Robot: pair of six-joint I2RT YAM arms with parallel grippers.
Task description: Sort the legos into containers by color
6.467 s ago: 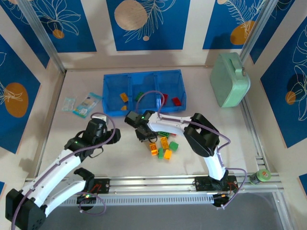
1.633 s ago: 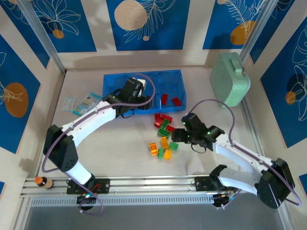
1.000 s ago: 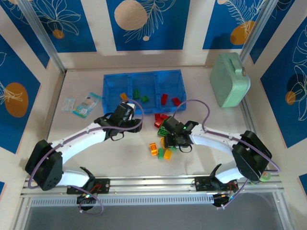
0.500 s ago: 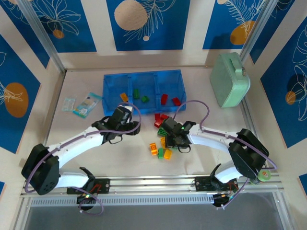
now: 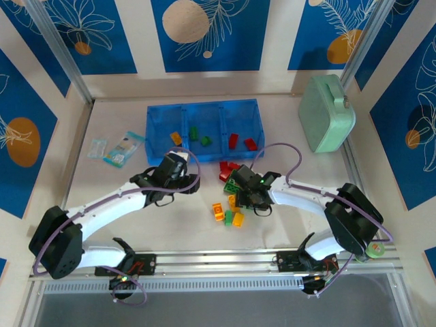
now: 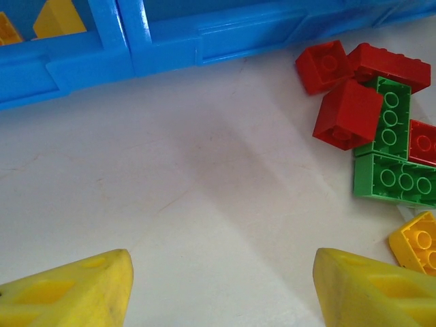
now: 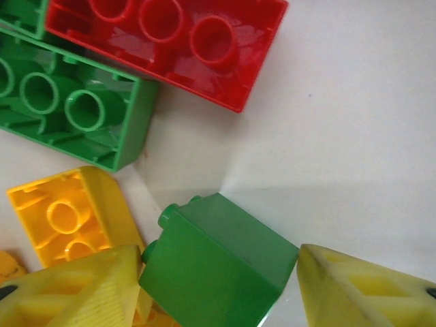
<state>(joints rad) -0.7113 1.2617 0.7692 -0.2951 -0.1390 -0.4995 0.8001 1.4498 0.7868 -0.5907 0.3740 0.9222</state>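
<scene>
Several legos (image 5: 233, 140) lie in the containers (image 5: 203, 104): some orange on the left, two green in the middle, two red on the right. About ten more wait on the desk (image 5: 191, 233), just in front of the tray. My right gripper (image 7: 219, 248) has its jaws around a green brick (image 7: 225, 279); I cannot tell if they press it. My left gripper (image 6: 221, 269) hangs with jaws apart, holding nothing. I judge about one third done.
</scene>
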